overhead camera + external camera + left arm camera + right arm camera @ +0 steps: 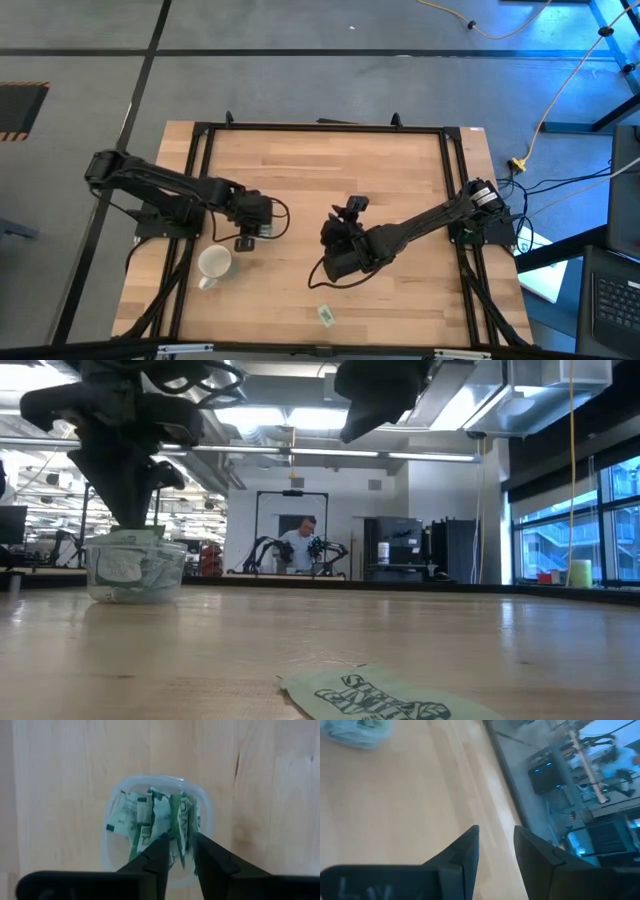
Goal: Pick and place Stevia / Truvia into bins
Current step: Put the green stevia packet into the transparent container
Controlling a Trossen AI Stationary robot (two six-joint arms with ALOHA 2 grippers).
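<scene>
The left end effector (178, 851) hung directly over the clear plastic cup (205, 815), its fingers parted a little with the upright edge of a green-and-white sachet (181, 822) between them; whether they gripped it could not be told. Several sachets stood crumpled inside the cup. In the high view the cup (262, 228) appeared to sit beside a white mug (214, 264) on the wooden worktop (400, 180). One loose sachet (326, 315) lay flat near the worktop's front edge. The right end effector (495, 845) hovered mid-worktop, fingers apart and empty.
</scene>
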